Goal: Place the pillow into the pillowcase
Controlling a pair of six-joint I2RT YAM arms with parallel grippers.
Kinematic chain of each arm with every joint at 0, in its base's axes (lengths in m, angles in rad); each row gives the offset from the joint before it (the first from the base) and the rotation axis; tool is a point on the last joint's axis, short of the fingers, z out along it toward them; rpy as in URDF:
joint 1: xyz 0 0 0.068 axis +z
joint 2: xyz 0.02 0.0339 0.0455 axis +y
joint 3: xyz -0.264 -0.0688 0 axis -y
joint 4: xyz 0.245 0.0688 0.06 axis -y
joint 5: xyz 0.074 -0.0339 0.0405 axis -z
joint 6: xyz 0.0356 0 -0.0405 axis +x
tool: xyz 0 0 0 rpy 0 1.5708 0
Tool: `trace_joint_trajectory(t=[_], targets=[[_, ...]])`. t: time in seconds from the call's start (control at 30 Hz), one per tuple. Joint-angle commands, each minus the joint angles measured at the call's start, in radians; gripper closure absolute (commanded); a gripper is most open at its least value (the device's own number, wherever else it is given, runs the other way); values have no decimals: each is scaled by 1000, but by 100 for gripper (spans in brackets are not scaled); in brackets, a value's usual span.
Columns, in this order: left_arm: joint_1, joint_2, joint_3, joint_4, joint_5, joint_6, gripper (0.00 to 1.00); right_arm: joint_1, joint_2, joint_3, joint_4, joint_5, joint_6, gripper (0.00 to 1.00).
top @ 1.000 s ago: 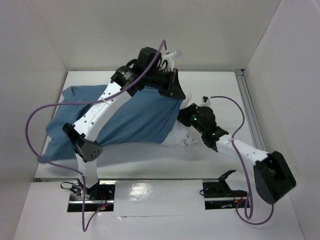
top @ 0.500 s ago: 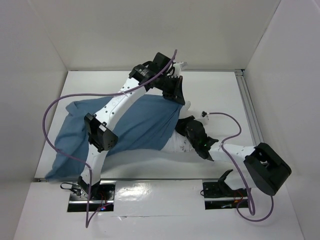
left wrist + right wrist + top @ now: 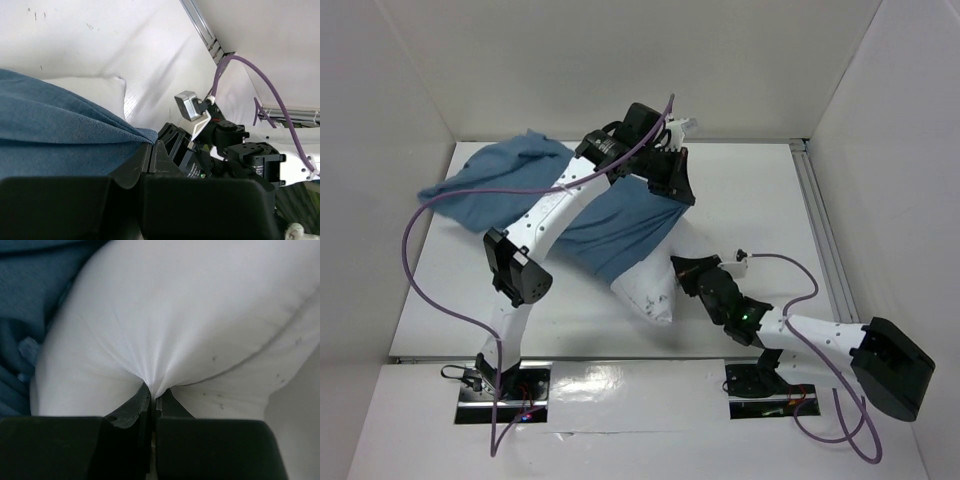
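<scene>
The left gripper [image 3: 150, 146], clamped on the pillowcase [image 3: 618, 226], had flung its tail rearward while the right gripper [image 3: 152, 394], pinching the pillow [image 3: 648, 292], pulled more white out (a setback, I reckoned).

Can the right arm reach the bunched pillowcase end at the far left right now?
Probably not: the right gripper is clamped on the pillow, and the left arm lies across the way to that pillowcase end.

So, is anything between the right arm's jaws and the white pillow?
Nothing. The right wrist view shows the right gripper with its jaws pinched shut directly on the pillow fabric.
</scene>
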Motion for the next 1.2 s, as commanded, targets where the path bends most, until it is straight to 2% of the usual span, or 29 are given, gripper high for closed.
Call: trace_joint_trajectory(t=[0.0,0.03,0.07,0.1,0.13,0.17,0.2,0.23,0.27,0.3,0.33,0.37,0.43,0.47,0.53,0.57,0.63,0.67,0.7,0.77,0.9,1.07,1.17], targets=[[-16,-95,-63,180,3,16,100,7,35,16,-36,19,-28,100],[-16,-106,-90,180,-9,16,100,-10,76,66,-36,19,-92,100],[-16,-129,-116,165,-18,26,96,-68,94,93,-36,-23,-130,100],[-16,-143,-143,156,-43,35,81,-99,111,120,-57,-52,-161,100],[-16,-155,-185,140,-63,35,49,-126,121,148,-68,-77,-196,100],[-16,-170,-202,119,-87,62,33,-180,121,191,-68,-150,-289,100],[-16,-205,-220,67,-163,73,25,-208,121,214,-100,-200,-328,98],[-16,-230,-270,42,-217,88,17,-234,121,269,-144,-300,-395,73],[-32,-251,-292,13,-294,120,14,-275,110,292,-218,-350,-443,51],[-51,-285,-306,-63,-475,121,12,-286,99,317,-276,-385,-475,35],[-86,-304,-353,-96,-549,131,12,-286,87,337,-328,-414,-502,24],[-98,-327,-389,-116,-613,116,21,-297,49,363,-376,-448,-556,15],[-129,-436,-482,-130,-769,66,34,-297,-3,363,-505,-470,-580,11],[-140,-483,-596,-105,-808,9,39,-297,-64,363,-539,-482,-594,9],[-180,-584,-718,-59,-898,-63,46,-297,-121,363,-629,-482,-594,6],[-192,-691,-852,8,-914,-97,46,-297,-170,363,-655,-482,-594,6],[-213,-787,-991,88,-930,-154,47,-297,-203,363,-715,-491,-594,5],[-214,-823,-1112,134,-919,-154,44,-297,-212,363,-724,-510,-594,5],[-214,-868,-1163,207,-902,-154,38,-306,-221,363,-734,-536,-594,5],[-214,-868,-1251,249,-872,-154,25,-306,-206,363,-734,-571,-603,3],[-214,-812,-1279,327,-871,-108,19,-306,-163,363,-725,-594,-612,3],[-195,-701,-1259,392,-801,-40,19,-306,-143,372,-724,-594,-612,2],[-184,-652,-1228,381,-842,-31,23,-306,-143,372,-714,-594,-612,2]])
